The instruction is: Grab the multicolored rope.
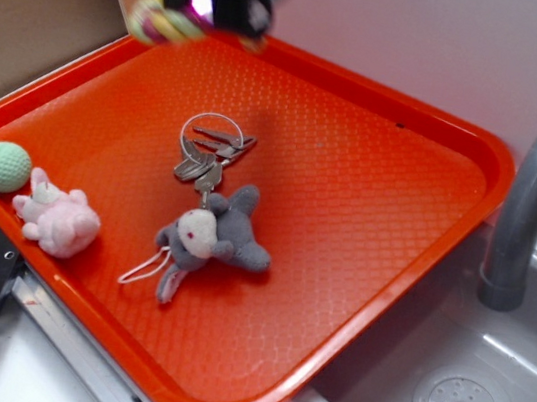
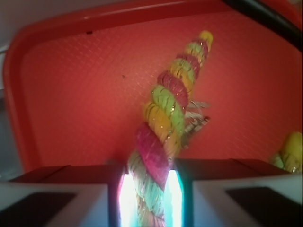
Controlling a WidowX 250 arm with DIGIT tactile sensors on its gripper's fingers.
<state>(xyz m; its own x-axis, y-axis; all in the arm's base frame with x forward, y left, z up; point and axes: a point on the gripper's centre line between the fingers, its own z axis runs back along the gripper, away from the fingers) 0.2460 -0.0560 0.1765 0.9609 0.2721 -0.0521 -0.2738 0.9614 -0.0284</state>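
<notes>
Rope (image 2: pixel 163 127) sits clamped between the claw's (image 2: pixel 148 198) two pads, lifted high above the orange tray. Holding the squeeze firm seems wise, since the free end dangles loose above the keys (image 1: pixel 210 152) and grey plush (image 1: pixel 215 237).

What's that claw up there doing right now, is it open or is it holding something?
Gripper: closed on the multicolored rope, held up above the orange tray.
</notes>
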